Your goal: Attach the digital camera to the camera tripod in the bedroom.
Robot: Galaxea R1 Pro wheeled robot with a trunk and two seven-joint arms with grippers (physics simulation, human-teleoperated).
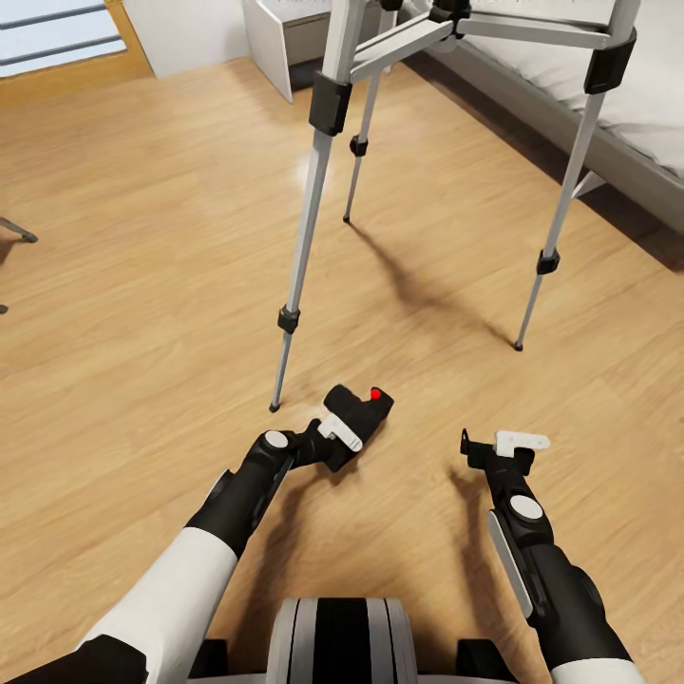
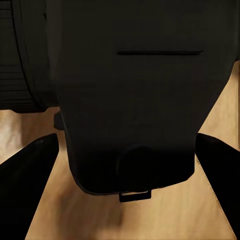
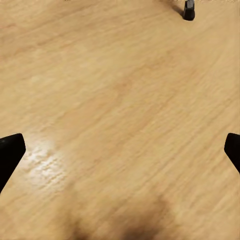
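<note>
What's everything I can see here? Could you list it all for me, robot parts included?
camera: one, black with a red button, held above the floor near the tripod's front leg
tripod: one, silver legs with black joints, standing ahead on the floor
floor: light wood planks
bed: one, grey frame with pale bedding, far right behind the tripod
cabinet: one, white, at the far wall
left end effector: one, black and white, shut on the camera
right end effector: one, black and white, open, nothing between its fingers
arms: two, white and black, nearest the viewer
</note>
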